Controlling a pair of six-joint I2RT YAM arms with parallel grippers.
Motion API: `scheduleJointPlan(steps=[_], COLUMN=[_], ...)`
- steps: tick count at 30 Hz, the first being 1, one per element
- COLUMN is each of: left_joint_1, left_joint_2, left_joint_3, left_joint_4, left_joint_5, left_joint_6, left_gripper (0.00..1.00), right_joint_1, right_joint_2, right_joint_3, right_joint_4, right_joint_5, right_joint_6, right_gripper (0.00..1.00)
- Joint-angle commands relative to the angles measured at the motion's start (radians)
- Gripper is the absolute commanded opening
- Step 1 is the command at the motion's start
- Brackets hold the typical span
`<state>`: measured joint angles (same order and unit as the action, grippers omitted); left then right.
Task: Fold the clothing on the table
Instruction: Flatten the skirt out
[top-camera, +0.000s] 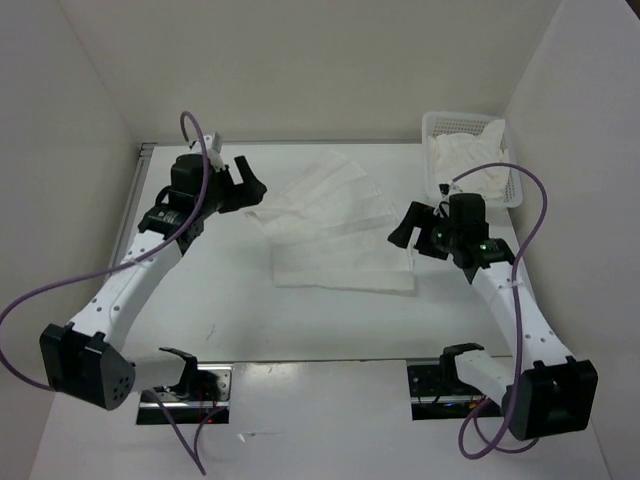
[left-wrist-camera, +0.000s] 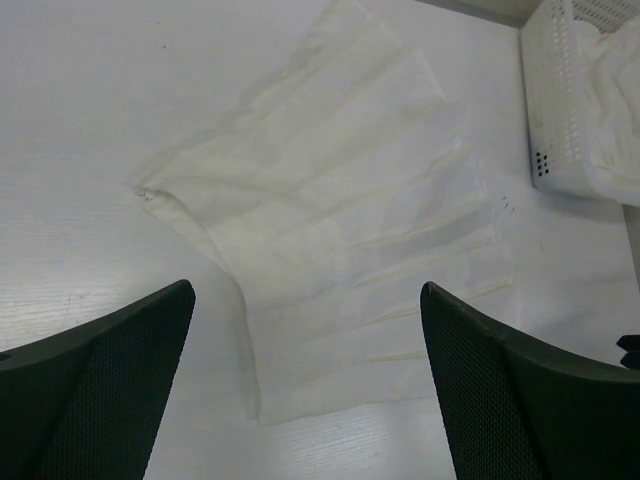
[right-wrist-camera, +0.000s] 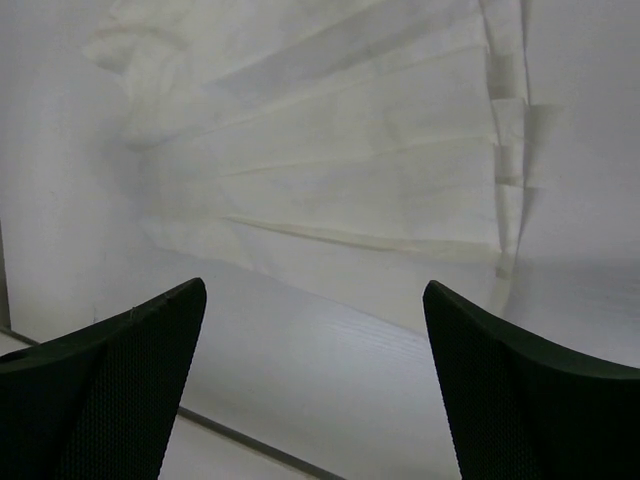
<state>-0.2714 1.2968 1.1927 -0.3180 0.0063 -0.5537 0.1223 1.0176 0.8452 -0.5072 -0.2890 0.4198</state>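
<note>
**White table, pale walls, garment lying flat**

Table (top-camera: 230, 300) was matte white, boxed in by plain white walls (top-camera: 330, 60). Clothing (top-camera: 335, 228) lay fanned at centre. Mesh basket (top-camera: 440, 130) of cloth sat at 1 o'clock. Left gripper (top-camera: 252, 180) hung at the garment's 9 o'clock, right gripper (top-camera: 404, 226) at 3. Both were spread wide and held nothing.

Seen from above with the arm bases at 6 o'clock, the clothing (top-camera: 335, 225) lies flat on the table (top-camera: 230, 290), around its middle and a little toward 12 o'clock. It fans out from a narrow corner at its 9 o'clock side to a wider edge at 3 o'clock. The left gripper (top-camera: 250, 180) sits just beside that narrow corner, at the clothing's 10 o'clock. The right gripper (top-camera: 405, 226) sits just beside the wide edge, at 3 o'clock. A basket (top-camera: 432, 125) stands in the table's 2 o'clock corner, well apart from the clothing, with a cloth (top-camera: 465, 150) heaped inside it.
</note>
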Motion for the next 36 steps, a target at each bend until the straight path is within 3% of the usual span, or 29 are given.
scheduleJointPlan(steps=[1,2,3,5,6,7,8,10,13,15,19,25,28,31,32,33,34,36], left_joint_1=[-0.006,-0.015,-0.015,-0.026,-0.026,-0.026,-0.026,-0.035,-0.044,-0.045,-0.045,-0.045,-0.054,-0.081,-0.081,-0.097,-0.113,-0.173], left_joint_2=[-0.027,-0.027,-0.01,0.018,0.051,0.074,0.134,0.191,0.269,0.314,0.454,0.659,0.639,0.541,0.517,0.491,0.463,0.366], left_joint_3=[-0.117,-0.126,-0.127,-0.127,-0.127,-0.127,-0.107,-0.045,-0.001,0.025,0.166,0.346,0.303,0.141,0.107,0.076,0.003,-0.079], left_joint_4=[0.099,0.108,0.108,0.131,0.149,0.166,0.166,0.178,0.22,0.263,0.254,0.153,0.183,0.246,0.246,0.246,0.237,0.227], left_joint_5=[0.005,-0.005,-0.005,-0.003,0.026,0.091,0.109,0.15,0.164,0.178,0.207,0.173,0.196,0.233,0.247,0.26,0.261,0.232], left_joint_6=[0.001,0.001,0.017,0.041,0.058,0.073,0.084,0.084,0.094,0.103,0.149,0.159,0.115,0.092,0.092,0.092,0.08,0.055], left_gripper=[1.0,1.0,1.0,1.0,1.0,0.97,0.94,0.54,0.09,0.0,0.0,0.0,0.0,0.01,0.07,0.14,0.27,0.47], right_joint_1=[0.007,0.007,0.007,0.007,0.017,0.017,0.017,0.028,0.046,0.069,0.148,0.194,0.194,0.194,0.194,0.194,0.203,0.214], right_joint_2=[0.064,0.082,0.114,0.15,0.189,0.211,0.234,0.303,0.395,0.443,0.583,0.664,0.664,0.644,0.644,0.632,0.606,0.563], right_joint_3=[0.063,0.075,0.075,0.086,0.086,0.086,0.097,0.107,0.13,0.164,0.209,0.23,0.23,0.221,0.221,0.21,0.2,0.172], right_joint_4=[-0.02,-0.021,-0.031,-0.04,-0.04,-0.04,-0.04,-0.028,-0.008,0.001,0.001,0.001,0.001,-0.008,-0.017,-0.028,-0.028,-0.039], right_joint_5=[-0.001,-0.012,-0.012,-0.012,-0.021,-0.021,-0.021,-0.03,-0.054,-0.064,-0.044,-0.018,-0.007,0.011,0.022,0.045,0.059,0.092], right_joint_6=[-0.039,-0.039,-0.039,-0.039,-0.039,-0.039,-0.039,-0.039,-0.03,-0.03,-0.03,-0.021,-0.021,-0.021,-0.021,-0.012,-0.003,0.014], right_gripper=[0.84,0.74,0.55,0.29,0.11,0.02,0.0,0.0,0.0,0.0,0.0,0.0,0.0,0.0,0.02,0.3,0.37,0.39])
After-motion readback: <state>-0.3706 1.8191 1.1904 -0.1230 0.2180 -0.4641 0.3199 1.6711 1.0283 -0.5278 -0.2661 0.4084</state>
